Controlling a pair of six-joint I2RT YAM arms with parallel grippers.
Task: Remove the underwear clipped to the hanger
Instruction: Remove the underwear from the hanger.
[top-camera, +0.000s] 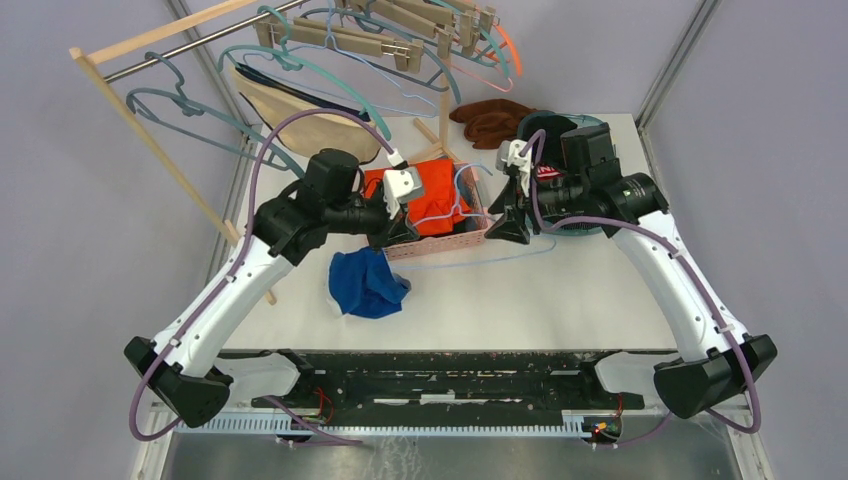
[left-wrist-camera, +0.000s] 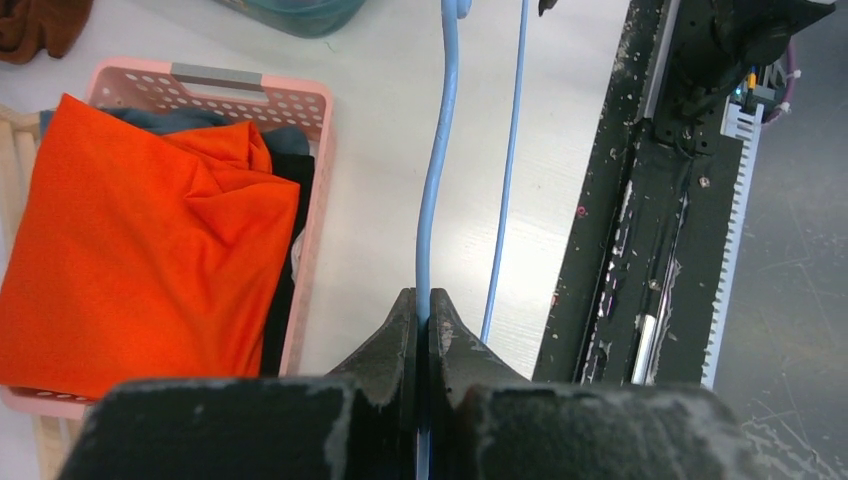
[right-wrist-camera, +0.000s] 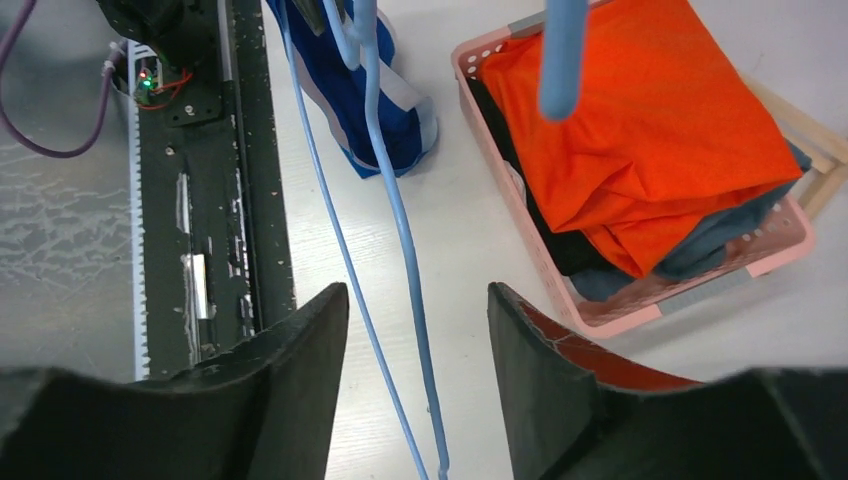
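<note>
Underwear first: the royal blue brief (top-camera: 365, 283) sits in a crumpled heap on the table (top-camera: 600, 290), just in front of the pink basket (top-camera: 450, 243) and close to the near edge. From the right wrist view it stretches out as a long strip, its long axis running roughly alongside the black rail at the table's front, with a white band (right-wrist-camera: 405, 95) along one edge. Any lettering is too small to read.

Over to the left gripper (left-wrist-camera: 422, 330): jaws pinched tight, and the thin wire of the light blue hanger (left-wrist-camera: 437, 180) is clamped between them, running straight out ahead over the tabletop beside the basket.

The right gripper (right-wrist-camera: 418, 340) is spread wide. Both fingers (right-wrist-camera: 300, 350) stand well apart and the hanger's two wire strands pass through the gap, neither finger visibly touching them. The wires lead on up across the blue brief; whether a clip has hold of it I cannot tell.

At the back left, a beige brief (top-camera: 300, 125) hangs below the rail. An orange garment (top-camera: 435, 195) fills the basket.
</note>
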